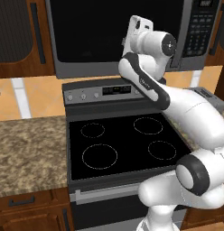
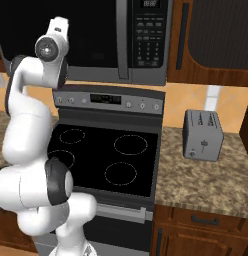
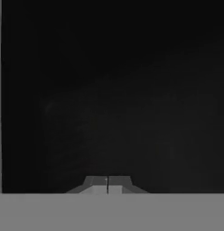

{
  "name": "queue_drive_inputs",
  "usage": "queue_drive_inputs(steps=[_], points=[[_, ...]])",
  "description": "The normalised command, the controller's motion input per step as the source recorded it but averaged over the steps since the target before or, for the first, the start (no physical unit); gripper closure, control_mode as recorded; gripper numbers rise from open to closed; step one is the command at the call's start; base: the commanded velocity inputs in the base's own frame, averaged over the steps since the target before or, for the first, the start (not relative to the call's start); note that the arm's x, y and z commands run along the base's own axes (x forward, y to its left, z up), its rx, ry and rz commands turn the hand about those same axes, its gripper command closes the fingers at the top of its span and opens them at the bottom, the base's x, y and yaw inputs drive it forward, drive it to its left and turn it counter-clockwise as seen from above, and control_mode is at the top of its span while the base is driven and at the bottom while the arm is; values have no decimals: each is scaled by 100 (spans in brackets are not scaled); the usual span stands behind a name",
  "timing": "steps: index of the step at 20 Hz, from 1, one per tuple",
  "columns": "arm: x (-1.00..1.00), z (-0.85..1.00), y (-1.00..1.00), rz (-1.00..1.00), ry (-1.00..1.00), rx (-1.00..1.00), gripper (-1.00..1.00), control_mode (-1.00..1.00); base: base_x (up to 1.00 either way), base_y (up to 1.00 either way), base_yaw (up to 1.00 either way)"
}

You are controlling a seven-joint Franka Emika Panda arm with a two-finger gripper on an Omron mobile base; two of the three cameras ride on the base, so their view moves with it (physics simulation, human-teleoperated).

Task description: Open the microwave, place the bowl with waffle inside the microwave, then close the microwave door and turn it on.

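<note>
**Shut gripper held up against the closed microwave door**

Kitchen cabinetry in warm brown wood frames the scene, with the microwave [image 1: 118, 36] mounted above a black glass-top stove [image 1: 123, 144]. The microwave door [image 2: 61, 35] is seen closed, its dark glass spanning most of the front; its long grey handle bar [image 2: 123, 40] stands upright at the door's 3 o'clock edge, and the keypad panel [image 2: 150, 37] with a small display lies just beyond it. The white arm [image 1: 177, 108] is raised over the stove, and its wrist is set before the lower part of the glass, covering part of the door in both base views. In the hand view the gripper [image 3: 108, 185] is seen at 6 o'clock with its two finger tips pressed together and nothing held between them; dark glass lies ahead of it. A stove control panel [image 1: 105, 92] with knobs sits under the microwave, between it and the four ring marks. A speckled stone counter [image 2: 206, 175] runs on both sides of the stove. On it, at 3 o'clock from the stove in the right base view, a small grey two-slot toaster [image 2: 202, 135] stands upright, well apart from the arm. Whether the wrist touches the glass cannot be told.
</note>
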Motion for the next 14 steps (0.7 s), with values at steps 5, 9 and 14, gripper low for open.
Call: queue_drive_inputs(steps=[5, 9, 14], points=[[100, -24, -1, 26, -1, 2, 100, -100, 0, 0, 0], [21, 1, -56, 7, 1, -11, 100, -100, 0, 0, 0], [-92, 39, -99, -1, 0, -12, 100, -100, 0, 0, 0]])
